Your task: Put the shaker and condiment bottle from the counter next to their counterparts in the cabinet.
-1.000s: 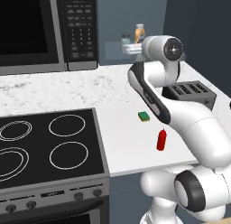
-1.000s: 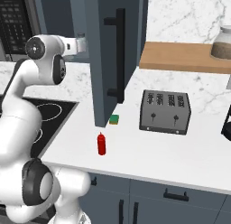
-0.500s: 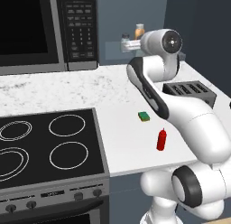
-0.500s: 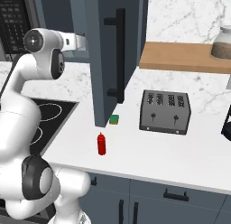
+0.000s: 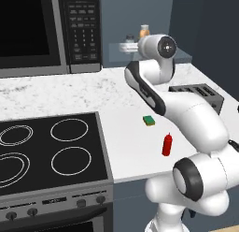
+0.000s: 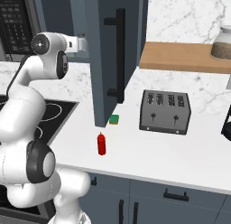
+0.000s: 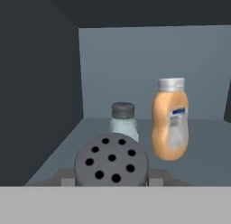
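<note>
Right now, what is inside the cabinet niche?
In the cabinet niche stand the pale shaker and the orange-tan bottle. The held shaker covers the pale shaker's base and the shelf in front of it.

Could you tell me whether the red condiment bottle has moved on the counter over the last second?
No. The condiment bottle stands in the same spot on the counter, just right of and nearer than the green sponge.

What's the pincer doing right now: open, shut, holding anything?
Pincer: shut on the shaker, held inside the cabinet.
</note>
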Tool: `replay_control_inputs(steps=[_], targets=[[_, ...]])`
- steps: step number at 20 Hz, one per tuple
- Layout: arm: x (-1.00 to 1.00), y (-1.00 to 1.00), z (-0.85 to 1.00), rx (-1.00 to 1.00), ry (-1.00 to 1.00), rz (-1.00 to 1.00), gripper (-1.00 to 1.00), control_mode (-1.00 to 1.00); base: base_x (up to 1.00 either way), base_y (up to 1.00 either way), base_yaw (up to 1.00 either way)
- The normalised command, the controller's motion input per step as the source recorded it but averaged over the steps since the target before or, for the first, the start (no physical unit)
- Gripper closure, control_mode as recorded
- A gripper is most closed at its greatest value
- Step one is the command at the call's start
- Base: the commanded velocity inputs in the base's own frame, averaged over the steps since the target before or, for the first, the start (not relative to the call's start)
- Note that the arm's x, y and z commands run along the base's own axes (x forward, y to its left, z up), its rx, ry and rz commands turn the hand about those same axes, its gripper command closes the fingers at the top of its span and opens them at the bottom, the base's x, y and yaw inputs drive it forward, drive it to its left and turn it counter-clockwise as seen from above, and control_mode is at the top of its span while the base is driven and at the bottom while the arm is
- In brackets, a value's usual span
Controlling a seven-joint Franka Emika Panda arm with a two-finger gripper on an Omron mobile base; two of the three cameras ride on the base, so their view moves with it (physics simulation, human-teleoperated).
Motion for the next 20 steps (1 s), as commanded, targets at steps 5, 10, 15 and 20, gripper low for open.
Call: replay_control_inputs(steps=[5,10,15,20], targets=[[0.48,0.05,0.00,0.10,-0.01,0.00,1.00,-1.00,0.00,0.00,0.00],[0.40,0.13,-0.04,0.00,0.00,0.00,1.00,-1.00,0.00,0.00,0.00],[0.36,0.12,0.00,0.00,0.00,0.00,1.00,-1.00,0.00,0.00,0.00],[0.20,0.00,0.00,-0.07,0.01,0.00,1.00,-1.00,0.00,0.00,0.00]])
